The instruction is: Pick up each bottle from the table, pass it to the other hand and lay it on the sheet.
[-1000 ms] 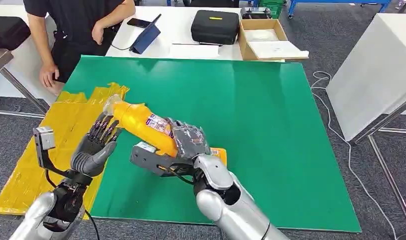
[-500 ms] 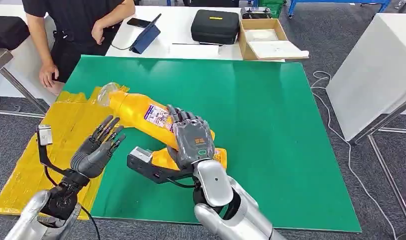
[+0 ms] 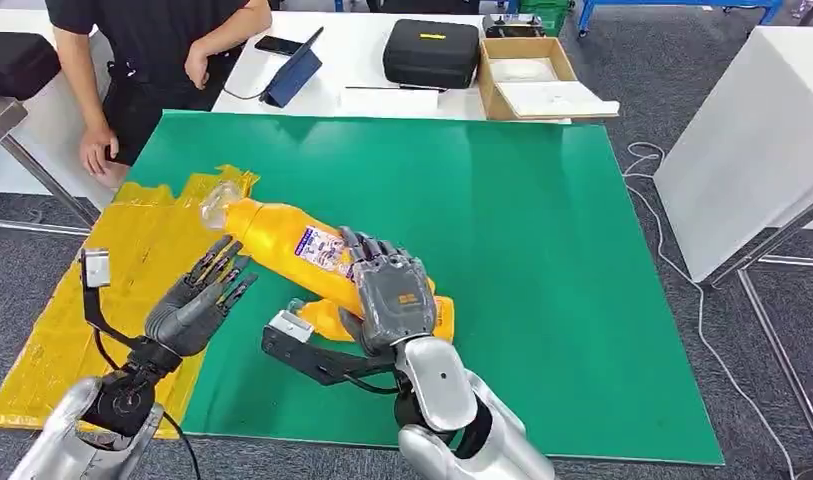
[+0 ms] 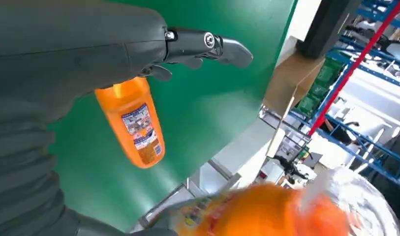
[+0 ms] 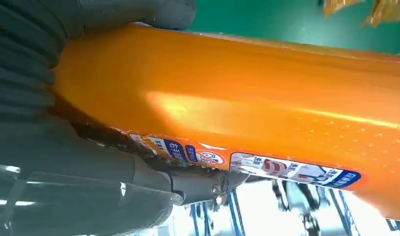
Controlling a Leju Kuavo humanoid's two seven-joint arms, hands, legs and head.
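My right hand (image 3: pixel 390 298) grips an orange bottle (image 3: pixel 282 240) by its base, the bottle tilted over the green table with its clear cap (image 3: pixel 219 203) towards the yellow sheet (image 3: pixel 147 245). The right wrist view has that orange bottle (image 5: pixel 237 108) pressed against the fingers. My left hand (image 3: pixel 195 298) hangs open just below the bottle's neck, fingers spread, not touching it. A second orange bottle (image 3: pixel 327 318) lies flat on the table under my right hand, and the left wrist view has this second bottle (image 4: pixel 135 125) beyond my left hand (image 4: pixel 75 54).
A person (image 3: pixel 152 50) sits at the table's far left corner, one hand near the sheet. Behind the green table (image 3: pixel 542 220) a white table carries a black case (image 3: pixel 431 52), a cardboard box (image 3: pixel 527 75) and a tablet (image 3: pixel 294 68). A white table (image 3: pixel 752 130) stands at right.
My right hand has turned and risen a little with the bottle, the cap swinging out towards the sheet and back. My left hand has dropped slightly and stays open.
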